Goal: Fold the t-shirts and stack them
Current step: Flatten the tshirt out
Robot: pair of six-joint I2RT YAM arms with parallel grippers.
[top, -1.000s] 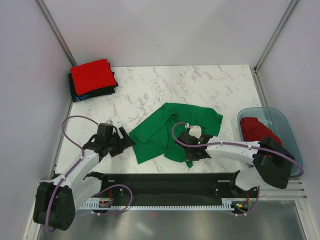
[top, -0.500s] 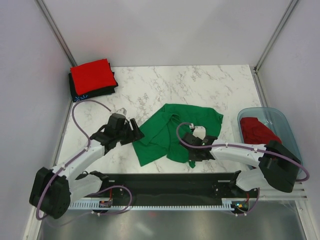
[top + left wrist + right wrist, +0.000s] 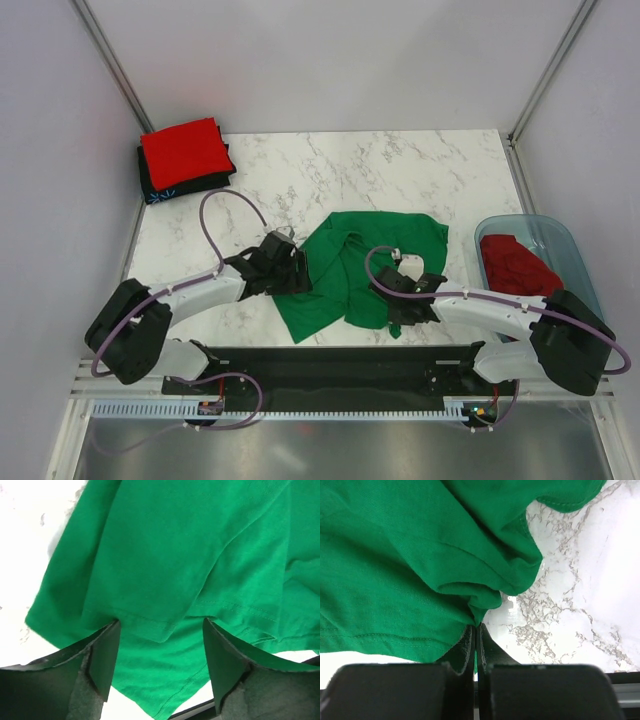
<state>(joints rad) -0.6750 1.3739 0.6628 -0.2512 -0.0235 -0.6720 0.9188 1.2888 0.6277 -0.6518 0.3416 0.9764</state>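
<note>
A crumpled bright green t-shirt (image 3: 360,260) lies on the marble table's middle. My left gripper (image 3: 296,272) is open at the shirt's left edge, its jaws spread over the green cloth (image 3: 165,580) with a hem fold between them. My right gripper (image 3: 398,308) is shut on a bunched edge of the green shirt (image 3: 420,565) at its near right side. A folded red t-shirt (image 3: 184,150) lies on a folded black t-shirt (image 3: 170,188) at the far left corner. Another red t-shirt (image 3: 512,262) lies bunched in the blue tub.
The translucent blue plastic tub (image 3: 560,250) stands at the right edge of the marble table (image 3: 400,170). Grey walls enclose the table on three sides. The black rail (image 3: 340,362) with the arm bases runs along the near edge.
My left arm has swung right from the table's left side to the green shirt's left edge. My right gripper has moved slightly right, dragging the shirt's near side with it.
</note>
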